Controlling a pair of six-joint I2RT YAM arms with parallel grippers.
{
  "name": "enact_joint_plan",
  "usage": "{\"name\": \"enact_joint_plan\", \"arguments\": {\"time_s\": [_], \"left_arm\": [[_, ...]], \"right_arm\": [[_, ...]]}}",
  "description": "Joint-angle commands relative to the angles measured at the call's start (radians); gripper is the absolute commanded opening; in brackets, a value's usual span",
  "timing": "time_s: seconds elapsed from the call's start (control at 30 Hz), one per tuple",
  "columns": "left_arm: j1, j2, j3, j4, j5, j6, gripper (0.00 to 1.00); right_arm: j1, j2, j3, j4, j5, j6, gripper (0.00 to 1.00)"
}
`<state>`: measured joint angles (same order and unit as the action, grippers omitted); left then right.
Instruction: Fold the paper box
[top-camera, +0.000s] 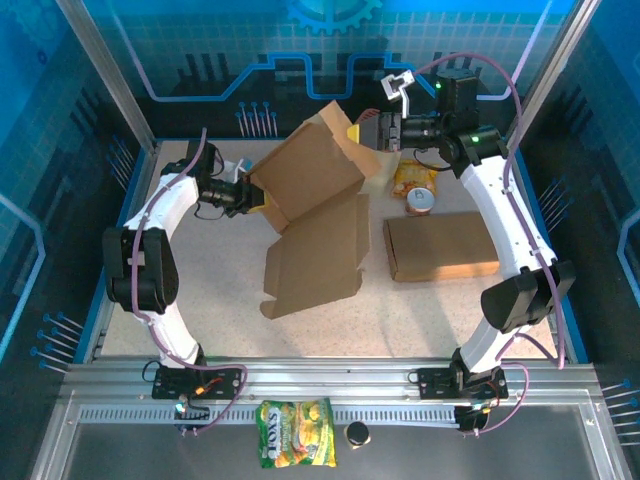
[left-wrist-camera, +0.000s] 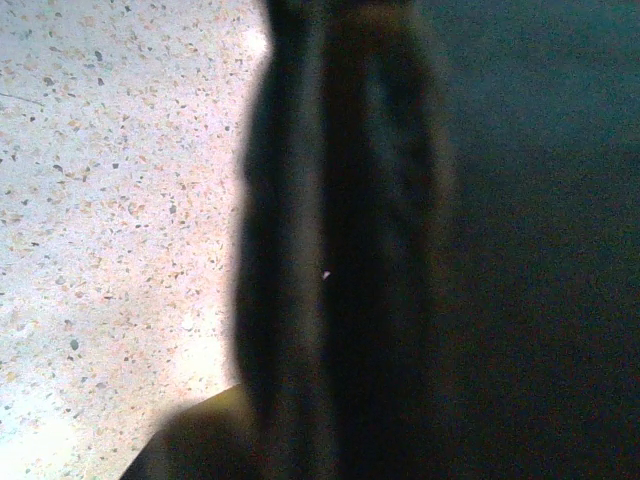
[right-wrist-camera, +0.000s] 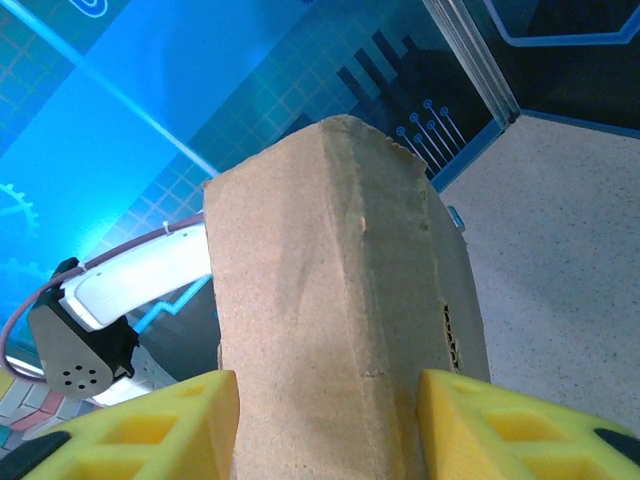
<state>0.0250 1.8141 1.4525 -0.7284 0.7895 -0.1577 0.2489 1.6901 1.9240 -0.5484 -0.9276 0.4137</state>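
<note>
Now the left gripper (top-camera: 247, 195) pinches the raised paper box (top-camera: 315, 215) at its left side, the right gripper (top-camera: 368, 133) at its far corner.

Only blurred lettering, seemingly "TOYS", on the front of the yellow-green snack bag (top-camera: 295, 446)

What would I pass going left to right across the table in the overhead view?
The left pincer → open cardboard box → flat cardboard box.
</note>
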Motion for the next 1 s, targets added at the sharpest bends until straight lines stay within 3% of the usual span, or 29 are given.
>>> {"name": "enact_joint_plan", "arguments": {"time_s": [0.0, 0.37, 0.67, 0.97], "left_arm": [[-0.002, 0.009, 0.048, -0.026, 0.018, -0.016, 0.00], [-0.004, 0.014, 0.058, -0.022, 0.016, -0.031, 0.00], [-0.007, 0.005, 0.054, -0.030, 0.015, -0.026, 0.00], [-0.008, -0.007, 0.046, -0.030, 0.013, -0.024, 0.00]], "right_arm": [[0.019, 0.019, 0.058, -0.081, 0.040, -0.063, 0.49], [0.138, 0.118, 0.298, -0.434, 0.298, -0.306, 0.49], [0.211, 0.137, 0.358, -0.511, 0.598, -0.372, 0.46], [0.284, 0.164, 0.403, -0.559, 0.913, -0.416, 0.53]]}}
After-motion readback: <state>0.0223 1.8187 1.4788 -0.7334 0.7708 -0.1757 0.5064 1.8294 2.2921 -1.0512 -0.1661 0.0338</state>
